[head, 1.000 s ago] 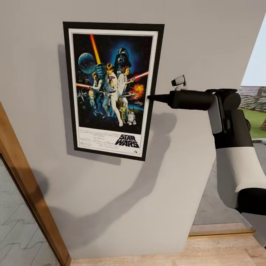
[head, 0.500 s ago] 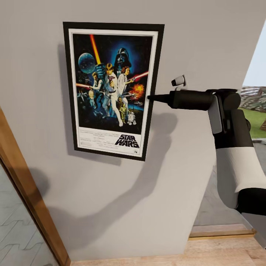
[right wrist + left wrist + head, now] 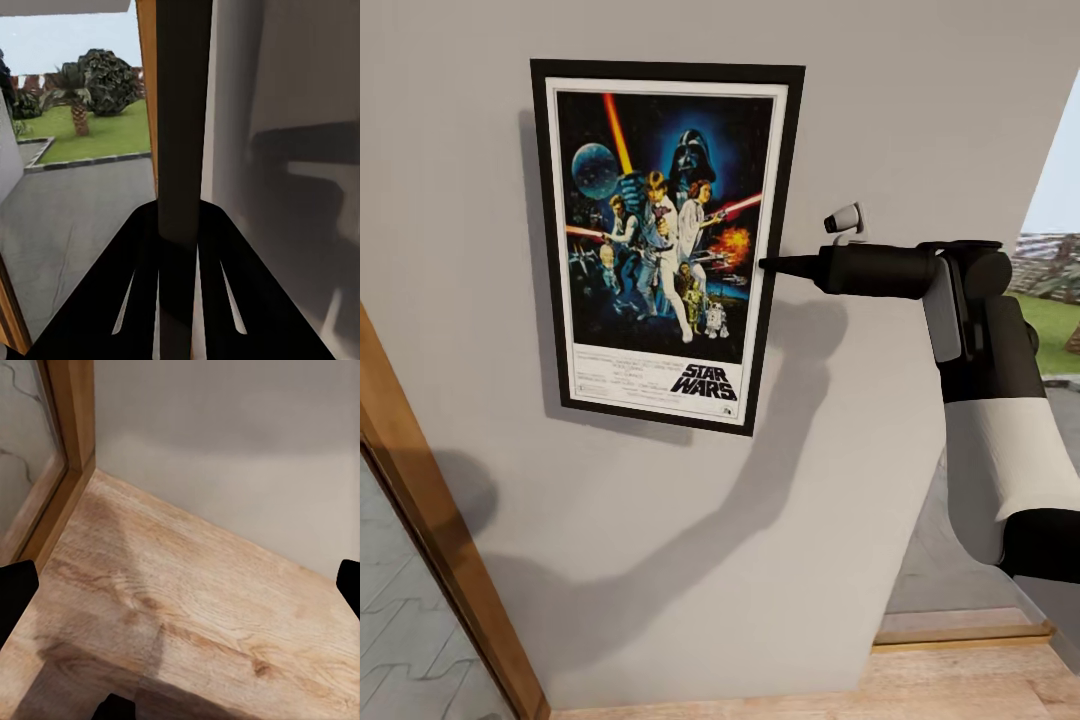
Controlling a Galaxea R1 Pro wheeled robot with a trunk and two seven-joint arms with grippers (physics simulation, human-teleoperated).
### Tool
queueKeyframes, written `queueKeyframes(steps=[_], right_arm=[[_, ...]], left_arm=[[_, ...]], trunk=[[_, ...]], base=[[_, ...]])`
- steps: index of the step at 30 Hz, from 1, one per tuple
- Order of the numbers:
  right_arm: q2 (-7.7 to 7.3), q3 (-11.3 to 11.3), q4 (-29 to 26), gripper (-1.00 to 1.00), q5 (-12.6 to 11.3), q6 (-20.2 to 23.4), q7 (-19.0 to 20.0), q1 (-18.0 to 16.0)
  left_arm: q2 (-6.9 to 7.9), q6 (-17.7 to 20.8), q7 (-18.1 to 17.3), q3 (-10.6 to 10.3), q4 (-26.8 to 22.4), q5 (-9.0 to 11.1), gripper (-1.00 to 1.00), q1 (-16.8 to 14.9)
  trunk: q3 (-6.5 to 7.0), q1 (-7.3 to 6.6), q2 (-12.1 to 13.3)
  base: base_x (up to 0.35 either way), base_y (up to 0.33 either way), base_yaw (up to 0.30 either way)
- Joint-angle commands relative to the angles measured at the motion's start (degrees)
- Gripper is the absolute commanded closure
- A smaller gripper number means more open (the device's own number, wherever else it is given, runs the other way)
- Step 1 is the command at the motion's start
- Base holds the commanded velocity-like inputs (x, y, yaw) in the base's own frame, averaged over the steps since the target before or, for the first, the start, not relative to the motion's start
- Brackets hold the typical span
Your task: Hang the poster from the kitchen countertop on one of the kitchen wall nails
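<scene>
So the poster hangs flat on the grey wall, slightly tilted, and the right gripper reaches in level, its fingers closed on the frame's right edge (the wrist view has the dark edge pinched between them). The left gripper's fingertips stand spread apart, holding nothing, above the wooden floor.

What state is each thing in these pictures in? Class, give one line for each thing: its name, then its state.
Poster: upright against the wall, tilted slightly, its right edge gripped.
Right hand: shut on the poster's frame edge, arm held out level.
Left hand: open, holding nothing, pointed down at the wooden floor.
Wall: grey, bearing the arm's shadow.
</scene>
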Motion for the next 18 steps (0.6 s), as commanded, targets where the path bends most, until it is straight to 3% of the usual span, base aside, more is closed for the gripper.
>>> queueKeyframes(steps=[1,18], right_arm=[[-0.04,0.1,0.0,1.00,-0.2,0.3,0.0,0.0],[-0.04,0.1,0.0,1.00,-0.2,0.3,0.0,0.0]], left_arm=[[0.01,-0.1,-0.3,0.5,0.1,-0.2,-1.00,0.0],[0.01,-0.1,-0.3,0.5,0.1,-0.2,-1.00,0.0]], trunk=[[-0.04,0.02,-0.1],[-0.04,0.02,-0.1]], base=[[0.002,0.000,0.000],[0.000,0.000,0.000]])
